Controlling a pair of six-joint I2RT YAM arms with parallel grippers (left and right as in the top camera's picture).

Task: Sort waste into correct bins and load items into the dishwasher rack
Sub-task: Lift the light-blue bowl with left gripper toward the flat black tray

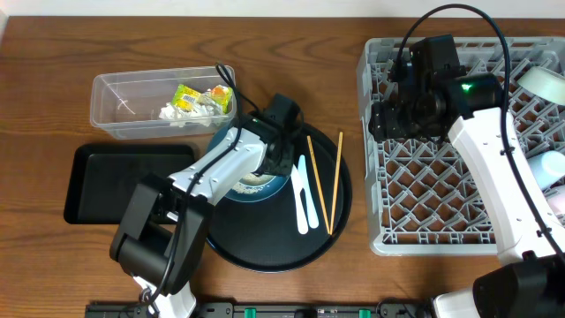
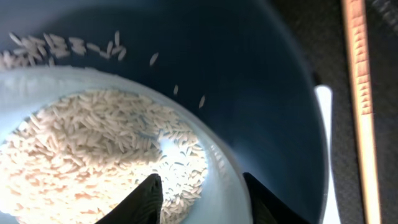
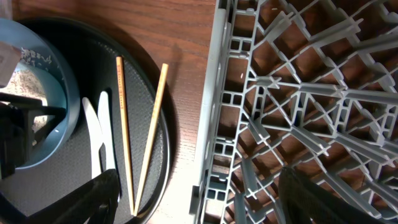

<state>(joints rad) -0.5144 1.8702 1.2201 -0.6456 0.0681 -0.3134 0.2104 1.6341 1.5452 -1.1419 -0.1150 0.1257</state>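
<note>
rack [image 1: 424, 194]: grey matt plastic | tub [image 1: 124, 110]: clear glossy plastic | chopsticks [image 1: 336, 181]: bare wood (pale) | table [image 1: 53, 44]: wood-grain

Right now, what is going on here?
The left gripper reaches into the dark-blue bowl on the round black tray, its open jaws straddling the rim of a pale bowl of rice. The right gripper hovers open over the rack edge. Wrappers and tissue lie in the clear tub; chopsticks and knives lie on the tray.

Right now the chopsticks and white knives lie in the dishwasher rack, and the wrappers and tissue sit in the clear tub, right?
No: the overhead view shows the chopsticks and white knives on the round black tray, outside the dishwasher rack. The wrappers and tissue are in the clear tub.
</note>
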